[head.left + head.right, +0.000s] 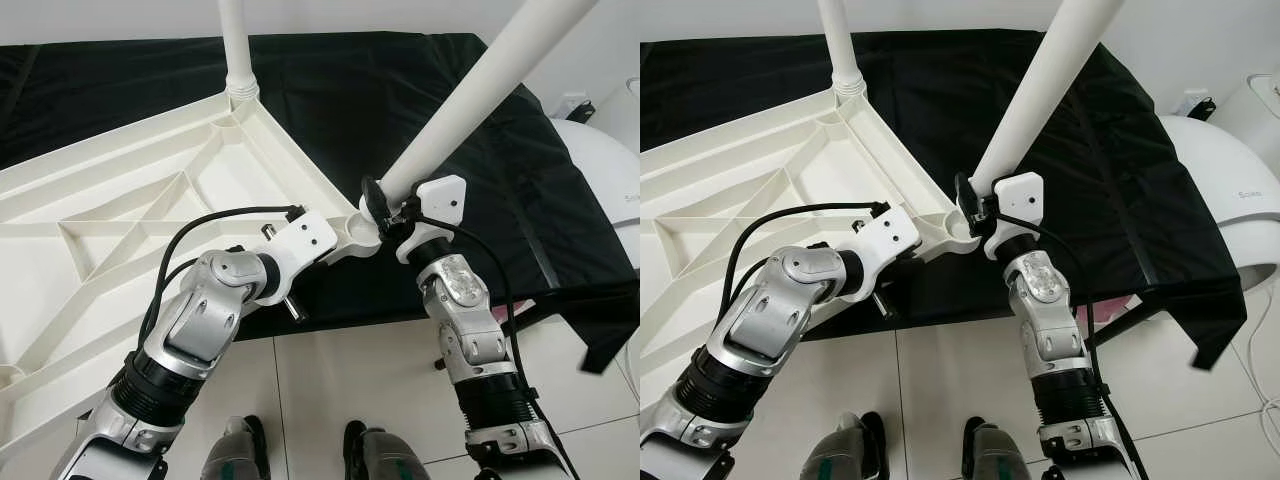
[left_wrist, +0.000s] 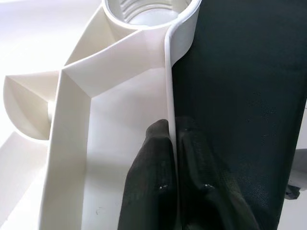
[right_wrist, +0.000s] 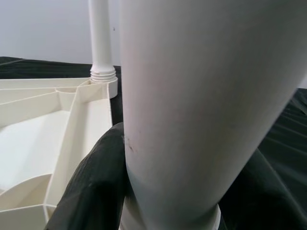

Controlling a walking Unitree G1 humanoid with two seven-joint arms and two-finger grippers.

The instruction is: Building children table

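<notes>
While an upturned white tabletop (image 1: 120,215) lies on a black cloth (image 1: 400,100), one leg (image 1: 236,50) already standing in its far corner socket, the left gripper (image 2: 173,143) pinches the tabletop's edge wall between closed fingers — and the right gripper (image 1: 385,205) clasps a second leg (image 1: 480,90), tilted, at the near corner socket (image 1: 357,232).

My two head views look steeply down from above onto the upturned white tabletop (image 1: 120,200) on the black-draped surface (image 1: 400,90), both arms in frame. The left wrist view sits very close, looking along its gripper (image 2: 175,163) at the tabletop's edge wall. The right wrist view is pressed close against the near leg (image 3: 201,96); it shares the far leg (image 3: 100,38) with the head views.
</notes>
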